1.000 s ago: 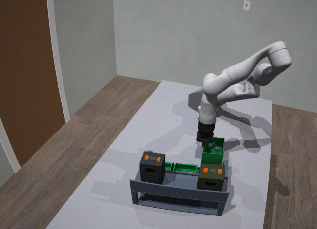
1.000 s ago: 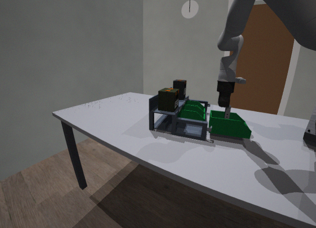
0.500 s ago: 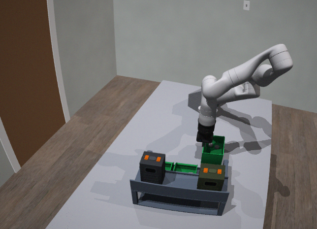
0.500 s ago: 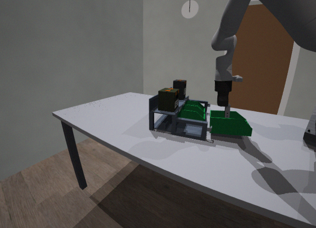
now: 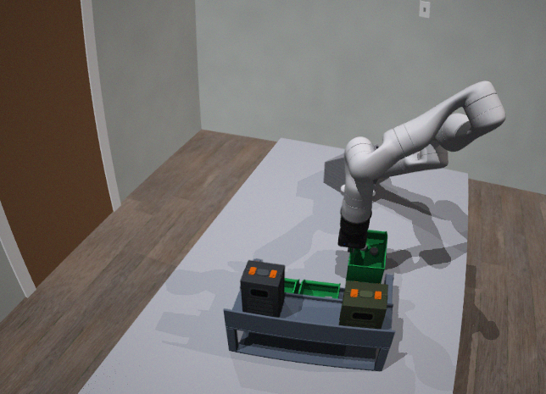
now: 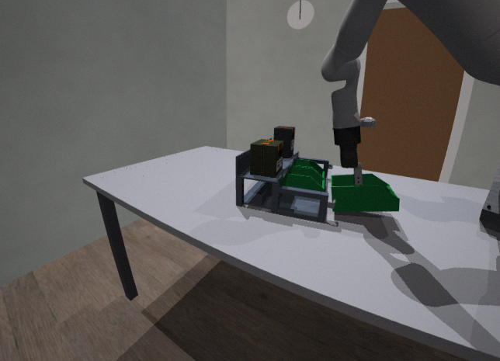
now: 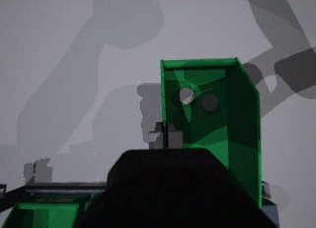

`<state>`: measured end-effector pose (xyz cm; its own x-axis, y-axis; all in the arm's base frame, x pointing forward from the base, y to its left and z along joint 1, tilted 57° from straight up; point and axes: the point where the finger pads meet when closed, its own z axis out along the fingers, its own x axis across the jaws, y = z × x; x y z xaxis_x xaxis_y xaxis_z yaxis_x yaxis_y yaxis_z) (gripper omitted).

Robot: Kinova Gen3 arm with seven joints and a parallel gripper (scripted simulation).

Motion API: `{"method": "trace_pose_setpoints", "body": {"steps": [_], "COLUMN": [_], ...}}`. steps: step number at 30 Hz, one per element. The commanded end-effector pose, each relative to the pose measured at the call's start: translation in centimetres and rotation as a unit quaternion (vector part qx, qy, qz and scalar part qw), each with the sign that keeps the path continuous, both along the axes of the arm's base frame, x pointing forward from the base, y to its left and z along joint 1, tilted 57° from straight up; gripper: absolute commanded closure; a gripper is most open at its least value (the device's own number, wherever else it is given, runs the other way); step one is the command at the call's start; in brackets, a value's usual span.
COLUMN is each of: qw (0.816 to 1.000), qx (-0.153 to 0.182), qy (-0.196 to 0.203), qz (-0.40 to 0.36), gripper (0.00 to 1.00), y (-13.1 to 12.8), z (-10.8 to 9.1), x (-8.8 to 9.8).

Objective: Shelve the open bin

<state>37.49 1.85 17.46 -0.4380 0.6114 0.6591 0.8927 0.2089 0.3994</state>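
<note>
The open green bin (image 5: 368, 257) sits just in front of the grey shelf (image 5: 309, 321), held a little above the table in the exterior view (image 6: 362, 197). Two round parts (image 7: 197, 99) lie inside it. My gripper (image 5: 353, 245) points straight down and is shut on the bin's left side wall, as the wrist view (image 7: 164, 133) shows. Two other green bins (image 5: 313, 287) stand in the shelf row, with the gap at the row's right end, under the olive box (image 5: 364, 305).
A dark grey box (image 5: 263, 287) and the olive box stand on the shelf's top board. The shelf's front lip (image 6: 304, 192) faces the held bin. The arm's base stands on the table behind the bin.
</note>
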Motion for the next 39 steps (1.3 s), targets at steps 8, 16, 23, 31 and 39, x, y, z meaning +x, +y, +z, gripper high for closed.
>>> {"method": "trace_pose_setpoints", "body": {"steps": [8,16,23,31,39], "qw": [1.0,1.0,1.0,1.0,1.0], "qx": [-0.006,-0.006,-0.006,-0.006,-0.006], "qy": [0.004,0.004,0.005,0.005,0.005], "qz": [0.01,0.01,0.01,0.01,0.01], "gripper": [1.0,1.0,1.0,1.0,1.0], "y": [0.01,0.01,0.01,0.01,0.01], "z": [0.15,0.15,0.15,0.15,0.15], "x": [0.26,0.26,0.25,0.25,0.25]}}
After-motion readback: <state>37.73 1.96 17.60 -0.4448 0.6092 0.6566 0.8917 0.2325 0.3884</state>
